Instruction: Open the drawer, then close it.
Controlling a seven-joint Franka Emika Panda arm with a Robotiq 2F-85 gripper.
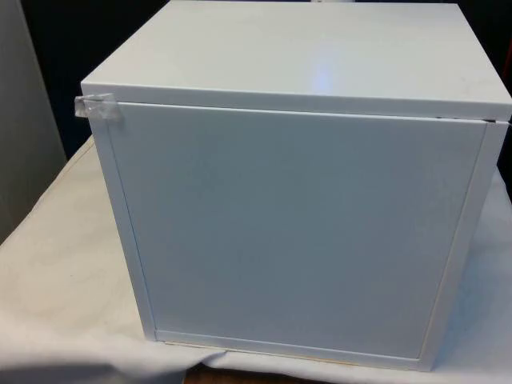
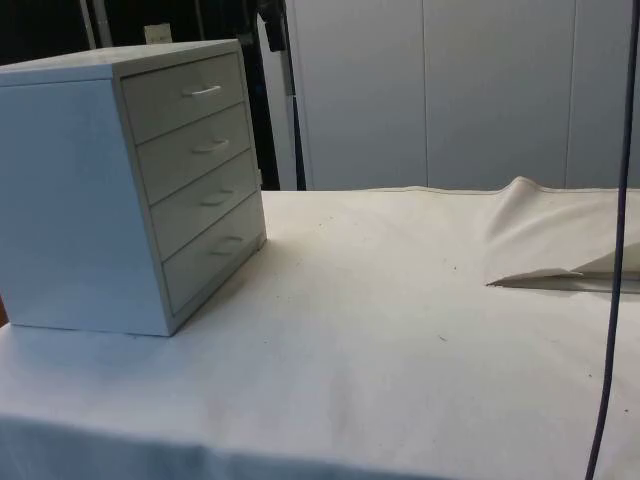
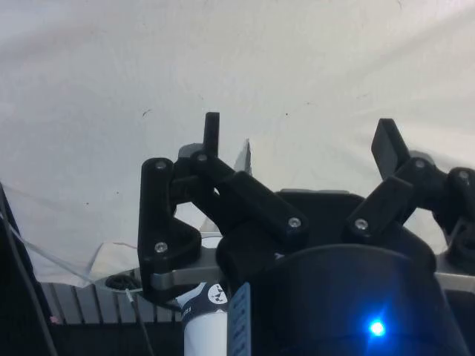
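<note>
We saw gripper [image 3: 297, 148] spread wide, holding nothing, well away from chest of drawers [image 2: 130, 180], all drawers shut. Risk, we judged: missing slim top handle [image 2: 203, 91].

Chest of drawers [image 1: 296, 240] smooth, semi-gloss white; cloth [image 2: 380, 330] matt, wrinkled; claw [image 3: 300, 148] matt blk plastic

Table [image 2: 380, 330]: covered by white cloth [image 2: 400, 290], surface lightly speckled with dark marks. White chest of drawers [image 2: 120, 180] stands directly on cloth, at 9 o'clock in side view; four drawers, all closed flush. Front view: chest's plain back panel [image 1: 296, 232] faces camera, cloth [image 1: 64, 264] at 8 o'clock. Cloth rucked into raised fold [image 2: 545, 235] at 3 o'clock in side view.
</note>
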